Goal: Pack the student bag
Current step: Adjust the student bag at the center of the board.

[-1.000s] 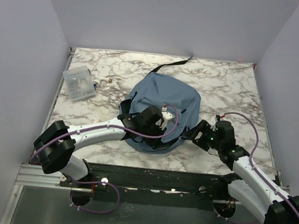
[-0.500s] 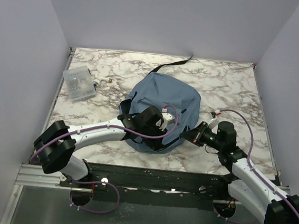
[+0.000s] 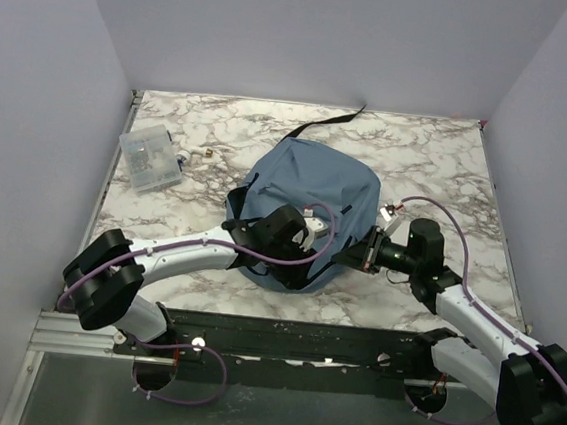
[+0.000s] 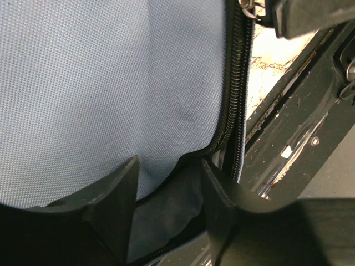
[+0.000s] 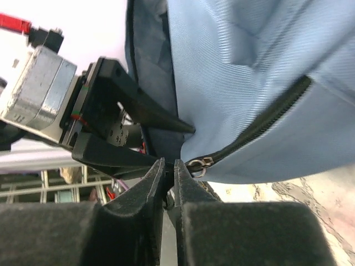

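Note:
The student bag (image 3: 311, 185), dusty blue, lies in the middle of the table with its zipped edge toward me. My left gripper (image 3: 299, 236) sits at its near edge. In the left wrist view the left gripper (image 4: 169, 166) stands open, its fingers (image 4: 119, 185) on either side of a dark gap in the bag beside the black zipper (image 4: 236, 94). My right gripper (image 3: 365, 253) touches the bag's right near corner. In the right wrist view the right gripper (image 5: 170, 163) is pinched nearly together on a thin dark pull next to the metal zipper slider (image 5: 199, 164).
A clear plastic box (image 3: 149, 157) stands at the back left, with small white pieces (image 3: 197, 154) beside it. A black strap (image 3: 322, 123) trails from the bag toward the back wall. Lilac walls close in the left, back and right sides.
My right gripper has swung left to the bag's corner and closed at the zipper slider. My left gripper's jaws have spread wider at the bag's near edge.

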`<state>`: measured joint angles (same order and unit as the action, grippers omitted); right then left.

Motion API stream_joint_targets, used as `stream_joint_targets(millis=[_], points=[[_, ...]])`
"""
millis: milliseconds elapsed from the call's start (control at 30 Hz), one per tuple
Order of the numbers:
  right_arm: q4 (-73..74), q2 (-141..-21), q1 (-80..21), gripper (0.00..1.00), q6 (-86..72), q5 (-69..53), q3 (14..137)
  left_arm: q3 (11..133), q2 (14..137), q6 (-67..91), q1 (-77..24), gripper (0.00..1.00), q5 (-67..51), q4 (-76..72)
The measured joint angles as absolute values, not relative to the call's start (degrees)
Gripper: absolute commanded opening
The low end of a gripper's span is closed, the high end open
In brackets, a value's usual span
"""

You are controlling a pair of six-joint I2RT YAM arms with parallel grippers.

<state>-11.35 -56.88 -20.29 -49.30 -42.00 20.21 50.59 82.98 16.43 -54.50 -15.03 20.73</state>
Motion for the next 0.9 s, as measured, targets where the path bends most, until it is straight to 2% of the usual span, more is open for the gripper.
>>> stream_joint_targets(millis=[267,367,400,433,500,667,767,900], points=[[-18.17,-56.77,-20.69,0.44,-54.83,-50.54,20.16,50.87,81.06,17.37,-54.5,0.71,-14.96,20.73],[-20.05,-56.77,-20.69,0.47,-56.62,-52.18,20.16,50.87,78.46,18.17,-54.52,0.74,-15.03,20.75],[-20.53,-56.66,-20.69,0.52,-57.14,-52.38,20.16,50.87,77.25,18.33,-54.57,0.77,-15.09,20.67],[-20.49,-56.45,-20.69,0.58,-57.25,-52.34,20.27,50.87,76.38,18.44,-54.57,0.84,-15.22,20.6],[-17.85,-55.81,-20.71,0.63,-56.47,-51.33,21.45,50.87,74.54,18.59,-54.57,0.89,-15.73,20.32],[-11.35,-54.78,-20.51,0.71,-52.97,-45.34,27.09,50.87,72.2,19.38,-54.59,0.87,-17.67,18.7],[-7.53,-53.71,-19.57,0.72,-51.59,-40.49,29.36,50.89,72.31,21.28,-54.57,0.82,-19.07,17.67],[-0.47,-53.08,-17.52,0.73,-49.58,-32.91,31.88,53.15,75.55,24.71,-54.57,0.81,-22.24,16.45]])
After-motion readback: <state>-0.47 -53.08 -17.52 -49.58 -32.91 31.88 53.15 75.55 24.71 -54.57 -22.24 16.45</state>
